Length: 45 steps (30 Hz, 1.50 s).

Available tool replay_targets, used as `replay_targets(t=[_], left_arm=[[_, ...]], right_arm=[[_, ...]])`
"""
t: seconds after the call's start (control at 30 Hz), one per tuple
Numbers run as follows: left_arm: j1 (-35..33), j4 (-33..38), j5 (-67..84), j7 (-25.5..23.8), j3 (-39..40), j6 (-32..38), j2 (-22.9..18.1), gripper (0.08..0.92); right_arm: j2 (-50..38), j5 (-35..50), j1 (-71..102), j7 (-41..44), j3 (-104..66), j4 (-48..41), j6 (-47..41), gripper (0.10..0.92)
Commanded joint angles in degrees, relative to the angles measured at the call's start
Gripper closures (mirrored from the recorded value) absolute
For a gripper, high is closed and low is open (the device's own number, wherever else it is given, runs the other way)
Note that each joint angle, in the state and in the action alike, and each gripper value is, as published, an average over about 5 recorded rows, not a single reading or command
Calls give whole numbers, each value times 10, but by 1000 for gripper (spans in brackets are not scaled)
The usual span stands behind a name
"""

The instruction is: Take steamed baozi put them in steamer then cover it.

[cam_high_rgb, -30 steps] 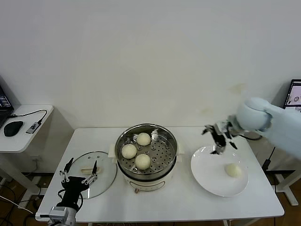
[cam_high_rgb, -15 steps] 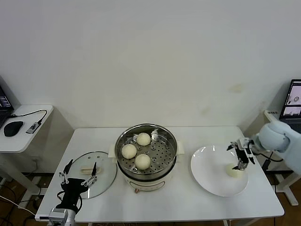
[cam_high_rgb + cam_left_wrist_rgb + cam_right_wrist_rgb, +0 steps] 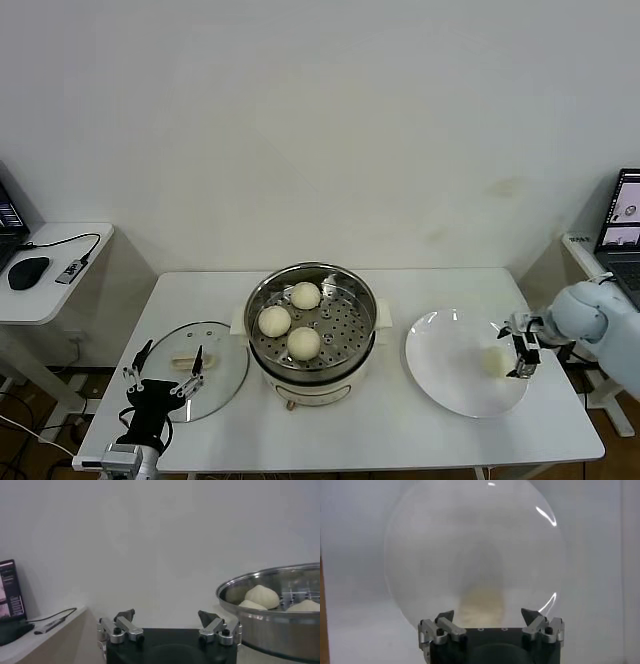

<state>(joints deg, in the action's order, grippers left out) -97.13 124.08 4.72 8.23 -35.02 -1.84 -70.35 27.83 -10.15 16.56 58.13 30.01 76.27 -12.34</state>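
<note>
The steamer (image 3: pixel 312 335) stands mid-table with three baozi (image 3: pixel 304 342) on its perforated tray; the left wrist view shows the steamer's rim (image 3: pixel 270 610) and a baozi (image 3: pixel 261 596) in it. A fourth baozi (image 3: pixel 495 360) lies on the white plate (image 3: pixel 445 375). My right gripper (image 3: pixel 520 350) is open just to the right of that bun, low over the plate. In the right wrist view the blurred baozi (image 3: pixel 481 605) sits just ahead of the open right gripper (image 3: pixel 488 616). The cover (image 3: pixel 215 345) lies flat left of the steamer. My left gripper (image 3: pixel 160 375) waits open at its near edge.
A small side table (image 3: pixel 50 300) with a black mouse (image 3: pixel 28 272) and a cable stands to the left. A laptop screen (image 3: pixel 625 215) shows at the far right. The plate reaches close to the table's right edge.
My right gripper swung from above the plate's far rim rightward and down to the baozi on the plate. The left arm barely shifted.
</note>
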Motion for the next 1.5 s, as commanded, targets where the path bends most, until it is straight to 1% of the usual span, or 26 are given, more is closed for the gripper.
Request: replay_targets(t=[0.03, 0.33, 0.57, 0.77, 0.93, 1.13, 1.33, 1.5], left_arm=[[1, -2, 0, 0, 1, 0, -1, 177], [1, -2, -1, 0, 0, 1, -2, 177], [1, -4, 0, 1, 1, 1, -3, 177], [5, -7, -1, 1, 5, 2, -4, 177], [10, -11, -1, 1, 9, 1, -3, 177], [12, -9, -1, 0, 13, 1, -1, 177], [16, -12, -1, 1, 18, 2, 0, 177], [17, -12, -1, 1, 17, 2, 0, 177]], right_arm=[[36, -24, 31, -13, -25, -48, 5, 207], [54, -27, 26, -17, -24, -53, -3, 305], [40, -23, 7, -10, -10, -38, -9, 401], [13, 16, -58, 2, 40, 0, -24, 432], [-15, 82, -183, 12, 140, 59, -48, 439], [-10, 203, -393, 5, 285, 130, -100, 440], [62, 312, -575, -31, 418, 170, -161, 439], [134, 414, -614, -85, 447, 184, -223, 435]])
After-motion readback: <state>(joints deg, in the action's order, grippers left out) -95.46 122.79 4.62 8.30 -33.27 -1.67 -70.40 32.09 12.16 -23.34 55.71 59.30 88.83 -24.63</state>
